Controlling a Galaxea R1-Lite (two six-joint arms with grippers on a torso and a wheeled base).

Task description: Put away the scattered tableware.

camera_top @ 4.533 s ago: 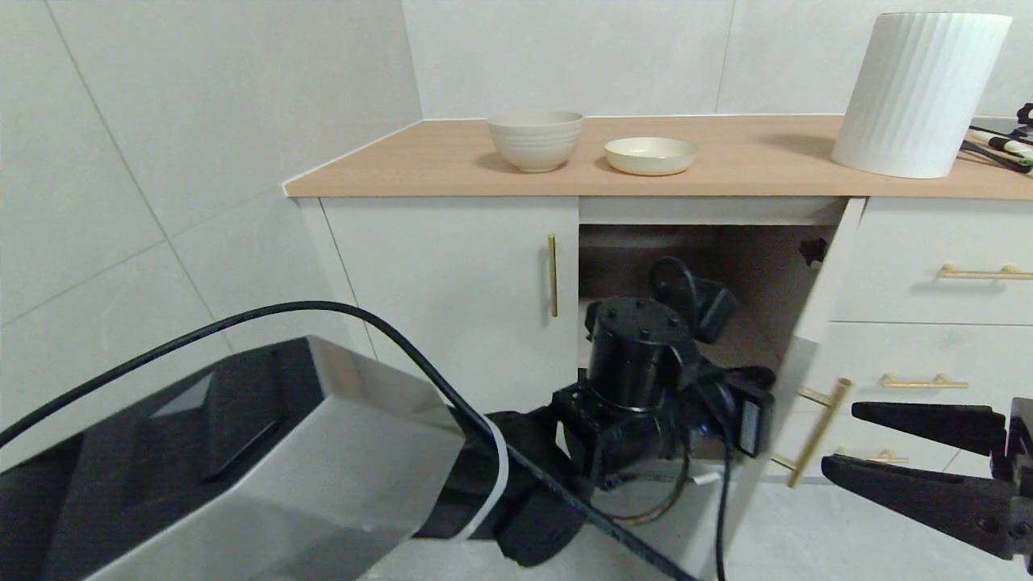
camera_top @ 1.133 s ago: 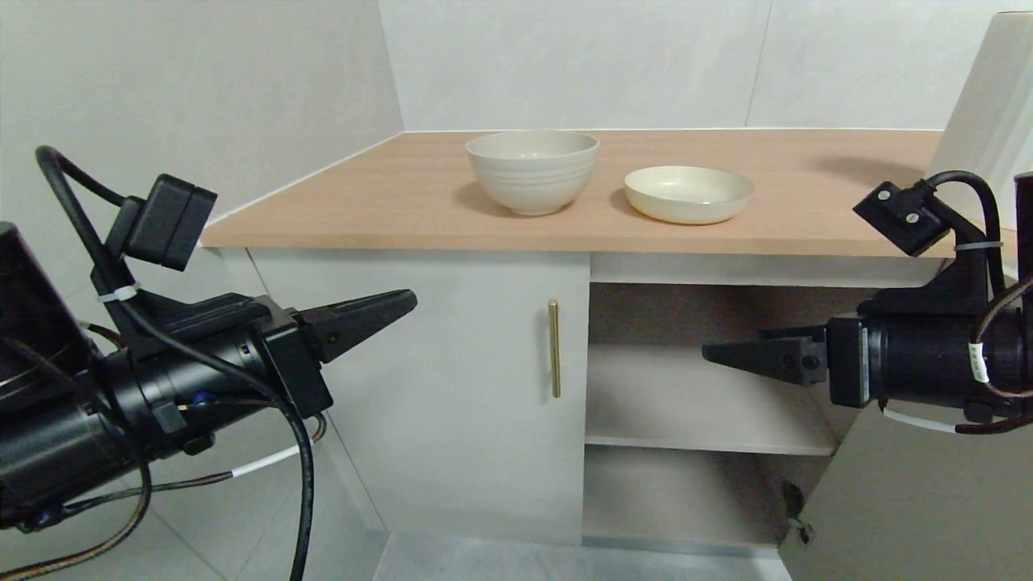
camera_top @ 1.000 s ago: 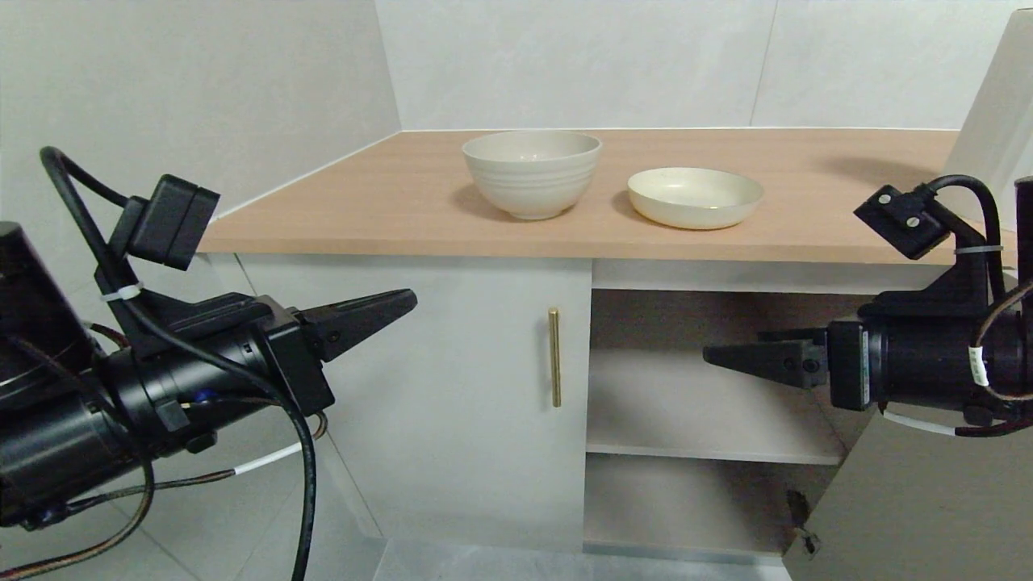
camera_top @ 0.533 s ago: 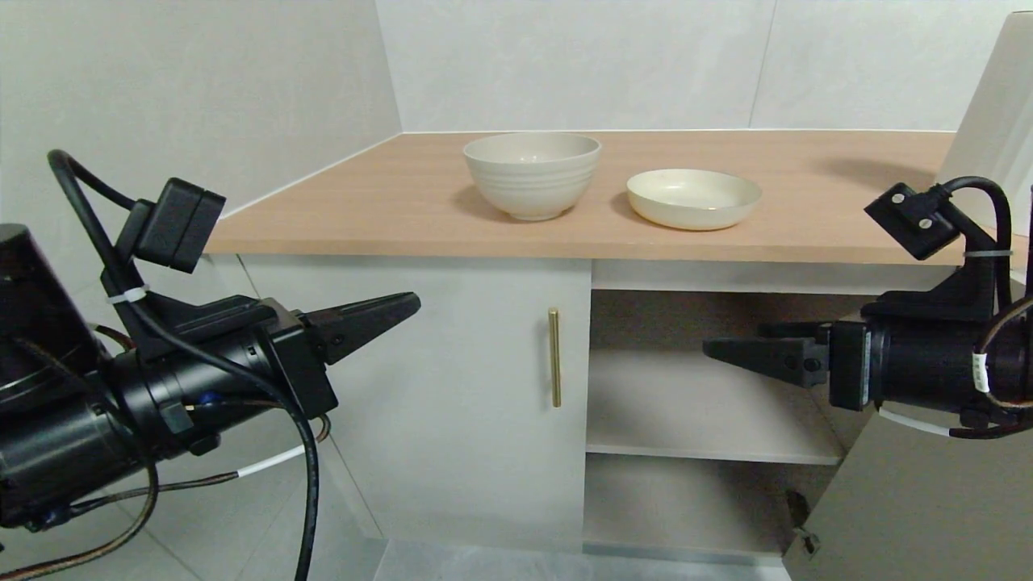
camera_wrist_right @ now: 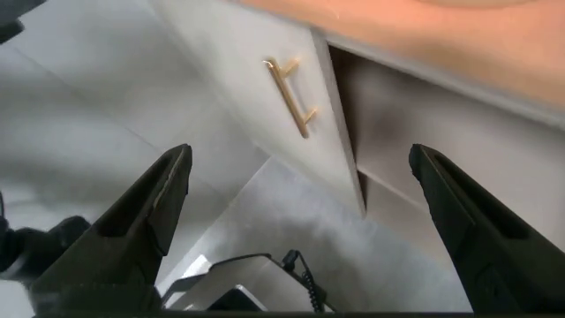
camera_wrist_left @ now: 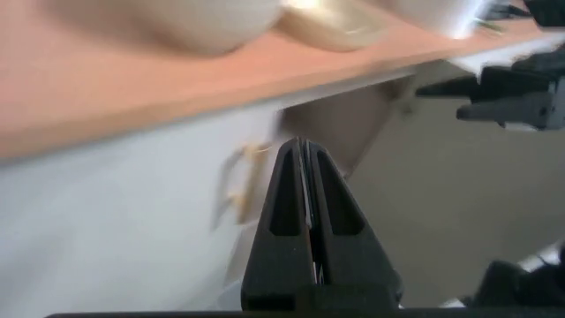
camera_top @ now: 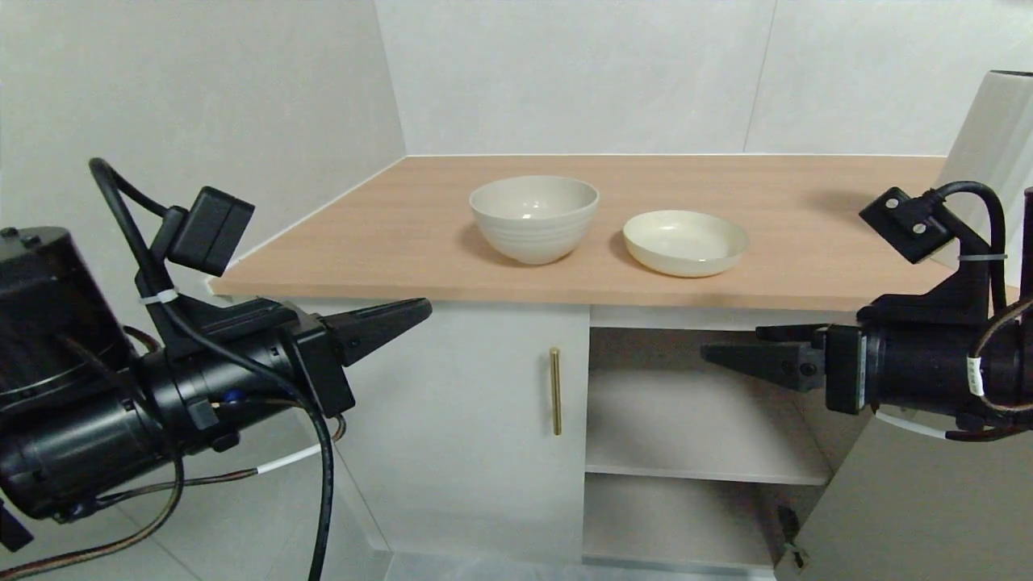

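Observation:
A deep cream bowl (camera_top: 534, 218) and a shallow cream dish (camera_top: 684, 240) stand side by side on the wooden counter (camera_top: 387, 242). My left gripper (camera_top: 420, 308) is shut and empty, level with the counter's front edge, left of the bowl. The left wrist view shows its shut tips (camera_wrist_left: 302, 143) below the blurred bowl (camera_wrist_left: 177, 22) and dish (camera_wrist_left: 331, 22). My right gripper (camera_top: 733, 342) is open and empty at the mouth of the open cabinet compartment (camera_top: 702, 420), below the dish. Its fingers (camera_wrist_right: 150, 221) stand wide apart in the right wrist view.
The left cabinet door (camera_top: 476, 420) is closed and has a gold handle (camera_top: 554, 390). The right door (camera_top: 904, 508) is swung open at lower right. One shelf (camera_top: 702, 472) divides the open compartment. A tall white ribbed cylinder (camera_top: 980, 137) stands at the counter's right end. Walls close the left side.
The whole head view has shifted and shows the counter more from above, so the camera moved. Both grippers stand higher against the cabinet than a second ago. Bowl and dish have not moved.

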